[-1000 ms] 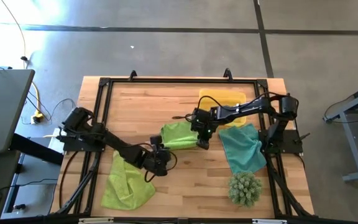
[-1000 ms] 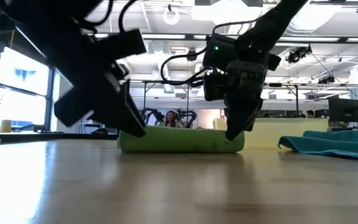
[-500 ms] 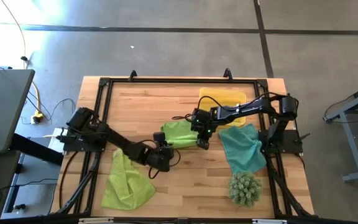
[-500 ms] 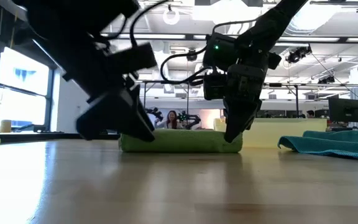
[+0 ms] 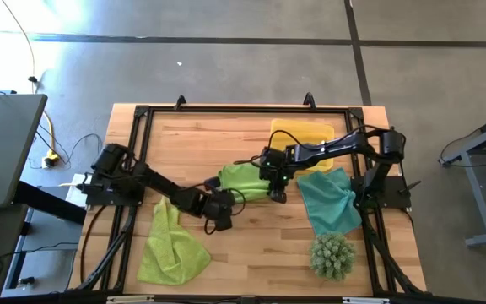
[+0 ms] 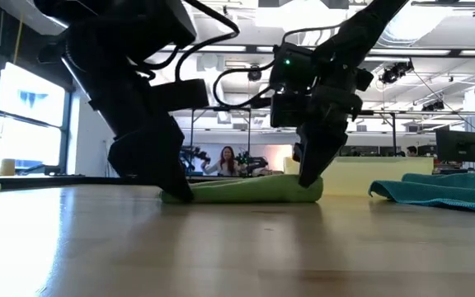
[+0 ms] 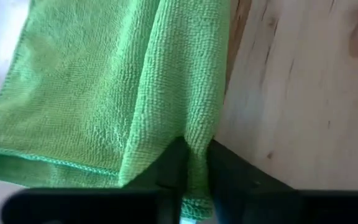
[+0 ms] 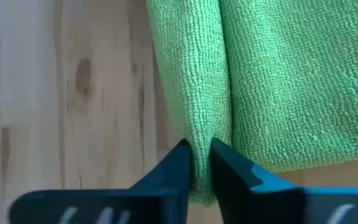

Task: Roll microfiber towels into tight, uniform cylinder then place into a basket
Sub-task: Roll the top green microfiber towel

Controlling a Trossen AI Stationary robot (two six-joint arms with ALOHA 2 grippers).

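Wooden table (image 5: pixel 251 245) under a black frame, with both dark arms reaching in toward its middle. At the far right side, beside the right arm's base, the yellow basket (image 5: pixel 298 133), low-walled and partly hidden by that arm; seen as a pale yellow wall (image 6: pixel 386 175) behind the cloth in the low view. Just in front of the basket, a teal towel (image 5: pixel 332 201) lying loosely crumpled; near the left front corner, a lime-green towel (image 5: pixel 169 249) spread in soft folds, well apart from both grippers. Near the right front edge, a spiky green ball plant (image 5: pixel 332 255), just beside the teal cloth. In the centre of the table, a second lime-green towel (image 5: pixel 245 180), folded over into a thick flat band resting on the wood, low and long in the low view (image 6: pixel 246 190). At its left end, left gripper (image 7: pixel 194 177) pinching a fold of this cloth between nearly closed fingers, the fabric squeezed into a narrow ridge. At its right end, right gripper (image 8: pixel 201 163) clamped on the rolled edge the same way, fingers (image 8: pixel 229 168) pressed to either side of the fold. Far off in the room behind the table, a person (image 6: pixel 223 160), small and indistinct.
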